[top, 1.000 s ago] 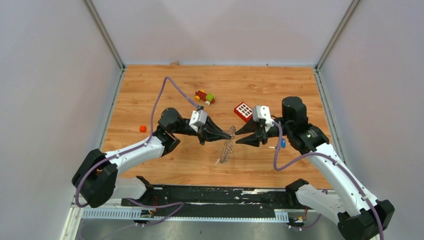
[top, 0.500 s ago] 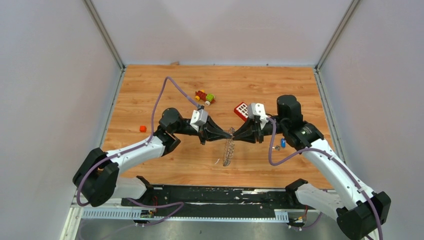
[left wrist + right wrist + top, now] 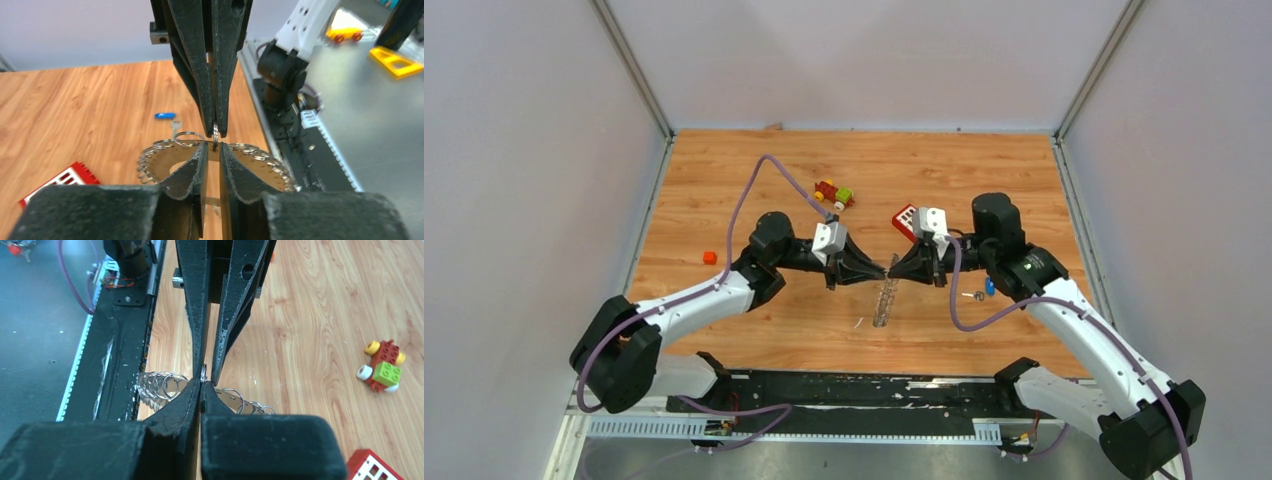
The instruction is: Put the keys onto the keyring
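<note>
Right hand [image 3: 892, 270] closed on keyring [image 3: 883, 303]; wrist views show left hand [image 3: 213, 146] parted.

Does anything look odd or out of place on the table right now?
The keyring stands on edge instead of lying flat, its top pinched by the right gripper, with the left gripper facing it.

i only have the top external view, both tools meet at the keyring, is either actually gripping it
Observer: Yes, the right wrist view shows the right tool shut on the keyring at its rim.
Operator: and the left one
Observer: The left tool has its fingers a slit apart around that rim; contact unclear.
Operator: keys on yet
Observer: No, the left wrist view shows the blue-headed key and small metal key lying loose on the table.
</note>
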Available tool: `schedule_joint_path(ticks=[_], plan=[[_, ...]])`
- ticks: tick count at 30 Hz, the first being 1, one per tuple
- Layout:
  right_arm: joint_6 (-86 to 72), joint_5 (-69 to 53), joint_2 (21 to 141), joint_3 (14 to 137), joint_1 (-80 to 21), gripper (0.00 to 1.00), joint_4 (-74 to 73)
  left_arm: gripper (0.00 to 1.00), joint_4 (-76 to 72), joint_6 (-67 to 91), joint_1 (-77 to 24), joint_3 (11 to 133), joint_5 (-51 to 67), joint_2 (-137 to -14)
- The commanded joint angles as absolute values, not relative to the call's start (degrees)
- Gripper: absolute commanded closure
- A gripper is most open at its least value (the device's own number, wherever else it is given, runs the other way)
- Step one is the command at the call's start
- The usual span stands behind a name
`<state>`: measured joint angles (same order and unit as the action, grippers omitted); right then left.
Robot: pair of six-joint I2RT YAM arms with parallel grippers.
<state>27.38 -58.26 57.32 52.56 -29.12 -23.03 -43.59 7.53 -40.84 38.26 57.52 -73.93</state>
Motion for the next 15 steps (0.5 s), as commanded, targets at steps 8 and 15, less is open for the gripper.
schedule_joint_path(ticks=[8, 15], plan=[[38.9, -44.7, 61.1, 62.9, -33.5, 1.00, -40.6, 0.54, 2.2, -29.5, -40.7, 52.3, 48.8, -70.1], [38.9, -39.7, 62.7, 65.7, -35.9, 1.00, -43.4, 0.56, 7.3, -32.8, -41.6, 56.0, 51.4, -72.8]])
